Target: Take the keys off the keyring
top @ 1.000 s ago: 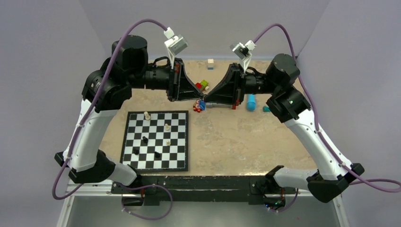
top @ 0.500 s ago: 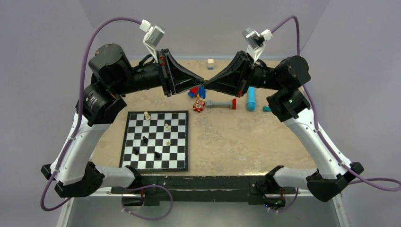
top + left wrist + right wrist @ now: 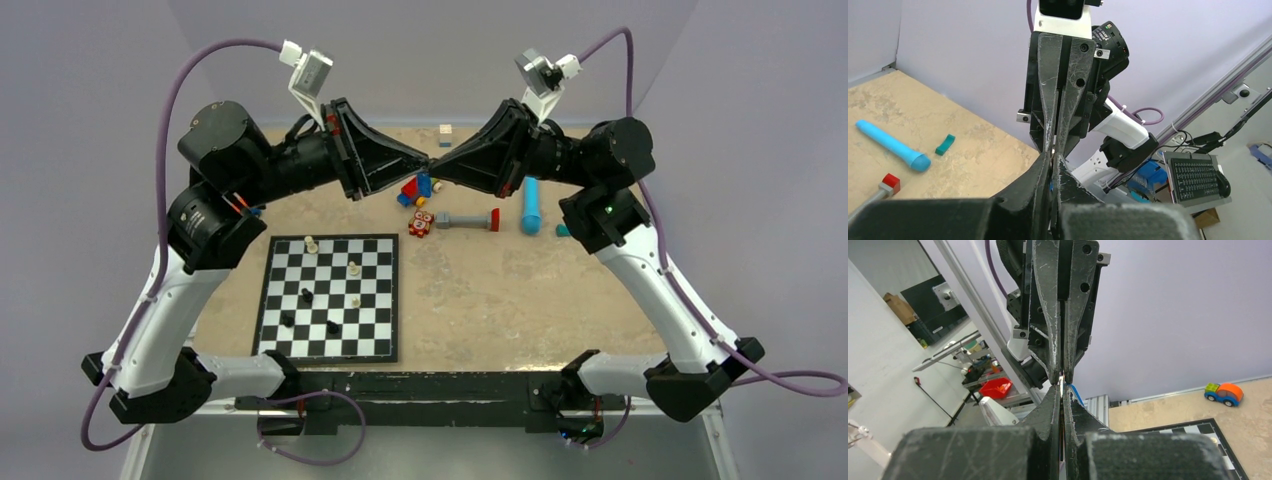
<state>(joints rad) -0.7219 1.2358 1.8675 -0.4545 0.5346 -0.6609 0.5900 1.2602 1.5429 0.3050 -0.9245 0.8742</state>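
Note:
My left gripper and right gripper meet tip to tip, high above the far middle of the table. In the left wrist view my left gripper is shut, with a blue sliver of the keyring tag between its jaws. In the right wrist view my right gripper is shut on a thin silvery piece, the keys, and a blue edge of the keyring shows just beside its tip. Most of both things is hidden by the fingers.
Below the grippers lie a blue-and-red toy, a red toy, a grey bar with a red end, a light-blue cylinder and a teal piece. A chessboard with several pieces lies front left.
Both grippers, still tip to tip, have risen a little. The left arm's elbow has swung left.

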